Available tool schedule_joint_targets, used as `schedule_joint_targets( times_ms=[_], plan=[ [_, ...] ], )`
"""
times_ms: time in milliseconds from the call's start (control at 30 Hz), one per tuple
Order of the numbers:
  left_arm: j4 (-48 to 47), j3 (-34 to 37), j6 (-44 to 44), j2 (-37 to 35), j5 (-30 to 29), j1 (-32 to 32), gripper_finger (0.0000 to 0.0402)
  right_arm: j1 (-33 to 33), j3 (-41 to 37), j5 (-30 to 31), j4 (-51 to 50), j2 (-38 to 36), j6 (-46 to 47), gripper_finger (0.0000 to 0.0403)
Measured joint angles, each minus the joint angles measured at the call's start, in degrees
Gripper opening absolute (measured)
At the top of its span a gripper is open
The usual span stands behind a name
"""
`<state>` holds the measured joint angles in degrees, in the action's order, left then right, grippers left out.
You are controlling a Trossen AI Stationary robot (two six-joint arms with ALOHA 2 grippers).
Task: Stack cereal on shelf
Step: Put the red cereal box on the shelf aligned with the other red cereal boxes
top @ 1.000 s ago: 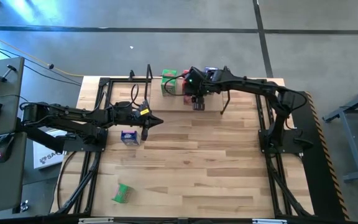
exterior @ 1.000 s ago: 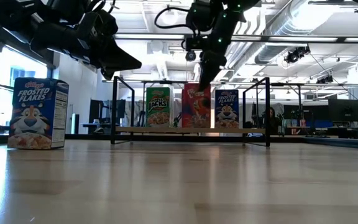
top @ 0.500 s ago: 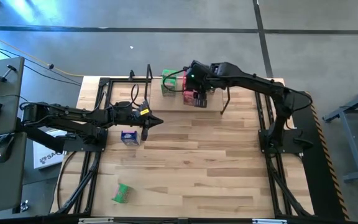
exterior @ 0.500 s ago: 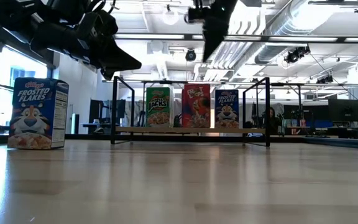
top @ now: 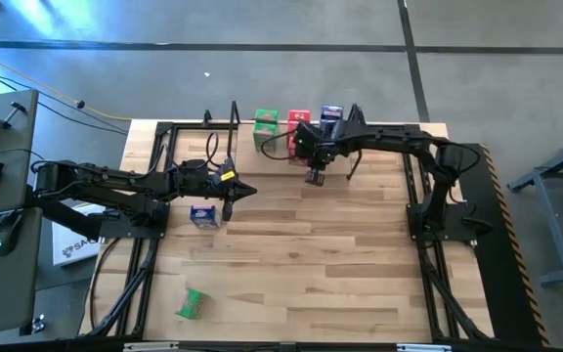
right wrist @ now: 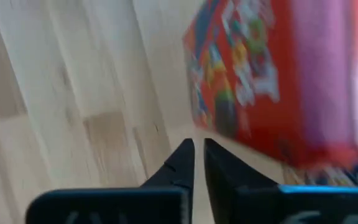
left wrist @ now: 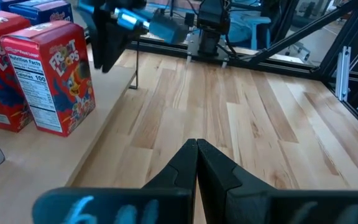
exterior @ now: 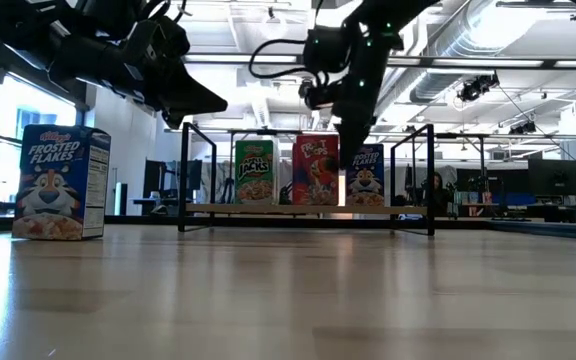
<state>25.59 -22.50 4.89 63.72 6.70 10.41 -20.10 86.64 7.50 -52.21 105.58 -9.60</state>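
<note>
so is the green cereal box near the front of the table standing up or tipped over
Tipped over. In the high view the green box lies flat and askew on the table, broad face up, while the blue box by the left arm stands upright.

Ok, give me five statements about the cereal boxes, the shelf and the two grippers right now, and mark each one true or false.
1. Three boxes stand upright on the shelf: a green box, a red box and a blue box. True.
2. The right gripper holds the red box. False: it is shut on nothing, in front of the shelf.
3. A blue box on the table stands by the left gripper. True.
4. The left gripper is wide open. False: it is shut and empty.
5. A green box on the table lies away from the shelf, near the table's front edge. True.
</note>
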Motion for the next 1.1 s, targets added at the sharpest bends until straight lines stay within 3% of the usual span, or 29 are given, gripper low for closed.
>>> schedule_joint_targets(
  times_ms=[100,433,667,800,1100],
  plan=[
    [-0.02,0.01,0.00,0.00,0.00,0.00,0.0003,-0.32,-2.34,-0.28,4.95,0.00,1.13,0.0003],
    [-0.03,0.02,0.70,0.00,-0.02,0.00,0.0003,-1.27,-4.36,-0.46,13.72,0.00,1.69,0.0007],
    [-0.11,0.02,1.05,0.00,-0.02,0.00,0.0003,-0.58,-2.52,-0.67,8.11,-2.12,0.61,0.0007],
    [-0.53,0.02,1.04,0.02,-0.02,0.00,0.0003,-0.75,-2.84,3.79,3.98,-2.19,1.92,0.0007],
    [-0.57,0.02,1.09,0.02,-0.02,0.00,0.0003,-1.42,-6.51,5.82,11.36,-2.19,2.72,0.0007]
  ],
)
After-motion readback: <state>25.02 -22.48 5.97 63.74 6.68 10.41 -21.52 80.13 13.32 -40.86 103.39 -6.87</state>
